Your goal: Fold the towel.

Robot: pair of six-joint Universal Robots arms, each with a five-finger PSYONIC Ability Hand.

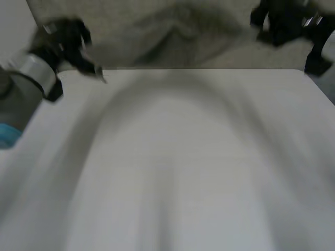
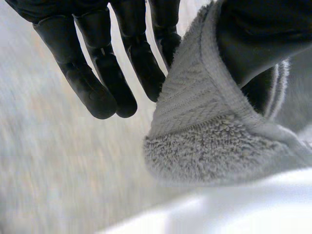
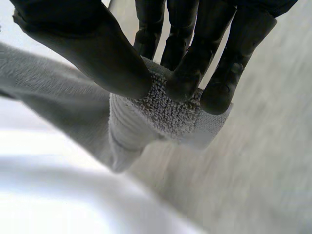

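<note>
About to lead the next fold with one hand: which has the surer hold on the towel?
Probably the right hand: its thumb and fingers clamp a towel corner between them. The left hand pinches its corner against the thumb, with other fingers straight and off the cloth.

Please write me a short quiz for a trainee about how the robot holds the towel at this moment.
1. True or false: the right hand pinches a corner of the grey terry towel.
2. The towel is: A folded in the middle of the white table; B stretched between both hands; C crumpled at the table's near edge.
3. Fill in: the left hand holds the towel between its fingers and its ____.
Key: 1 true; 2 B; 3 thumb.
</note>
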